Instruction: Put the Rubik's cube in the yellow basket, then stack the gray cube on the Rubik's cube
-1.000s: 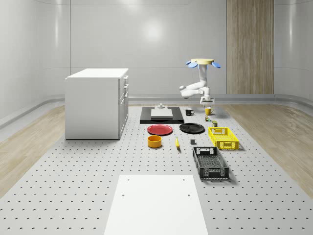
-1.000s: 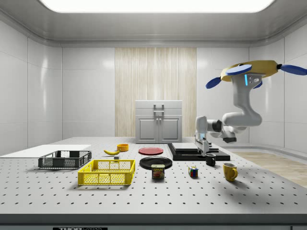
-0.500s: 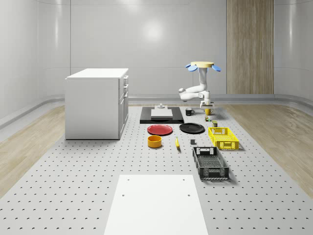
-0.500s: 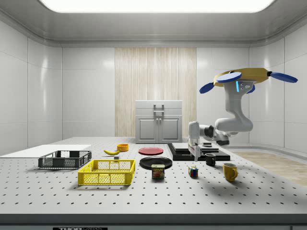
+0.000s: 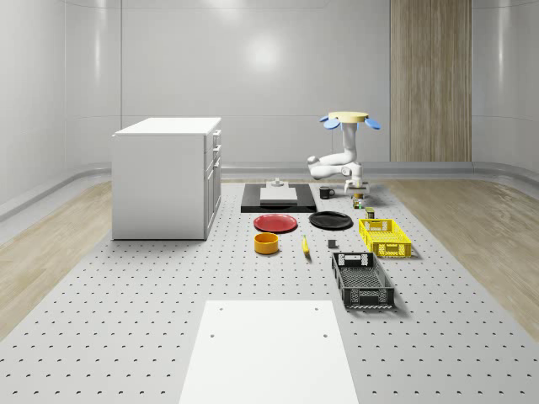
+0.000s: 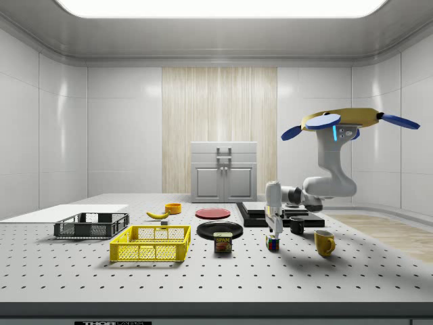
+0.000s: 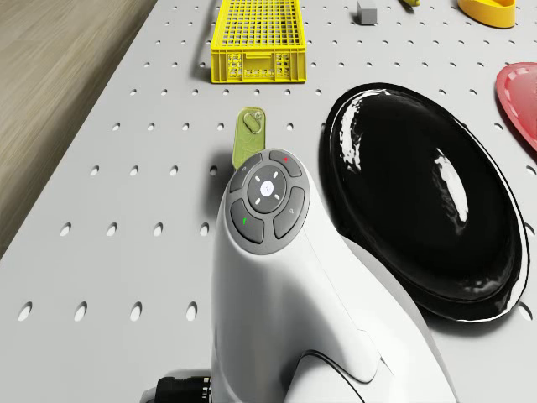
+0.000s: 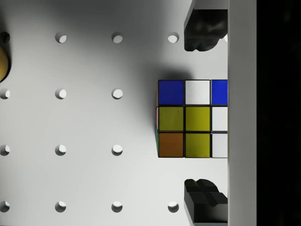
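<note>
White perforated table (image 6: 203, 271), pale-panelled room. Drone (image 6: 342, 122) hovers right of centre in side view. Gripper (image 8: 202, 115) spread wide, straddling Rubik's cube (image 8: 193, 118): blue, white, yellow, orange squares.

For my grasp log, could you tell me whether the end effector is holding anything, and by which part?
Nothing is held: the open end effector hovers above the multicoloured Rubik's cube, fingers apart on either side.

My own wrist housing cuts off one side of the Rubik's cube (image 8: 193, 118) in the wrist view, and each fingertip (image 8: 203, 30) is half hidden behind it too. From the drone view my arm (image 7: 277, 277) covers the cube, and the gray cube (image 7: 367, 10) is clipped by the edge
</note>
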Motion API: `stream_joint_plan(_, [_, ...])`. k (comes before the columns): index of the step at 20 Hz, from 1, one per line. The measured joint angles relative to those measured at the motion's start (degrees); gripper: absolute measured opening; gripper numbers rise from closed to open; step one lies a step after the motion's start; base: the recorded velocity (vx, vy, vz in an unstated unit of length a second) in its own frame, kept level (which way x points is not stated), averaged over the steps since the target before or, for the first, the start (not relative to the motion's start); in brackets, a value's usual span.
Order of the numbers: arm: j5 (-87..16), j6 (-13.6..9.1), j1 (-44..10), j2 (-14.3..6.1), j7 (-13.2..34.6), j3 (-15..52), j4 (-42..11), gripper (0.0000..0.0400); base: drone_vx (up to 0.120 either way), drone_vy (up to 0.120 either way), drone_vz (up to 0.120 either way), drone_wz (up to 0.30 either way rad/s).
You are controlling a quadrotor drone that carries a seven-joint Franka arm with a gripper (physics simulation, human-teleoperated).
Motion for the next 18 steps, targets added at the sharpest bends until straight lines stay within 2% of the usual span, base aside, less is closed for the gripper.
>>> stream_joint_plan(8, [-3.1,3.6,0.0,-2.5,-0.2,-3.8,0.8,0.0400,0.000,0.000,0.000,0.000])
stream_joint_plan(18, [-4.8,6.1,-0.5,-4.3,-0.1,-6.0,1.4,0.0400,0.000,0.000,0.000,0.000])
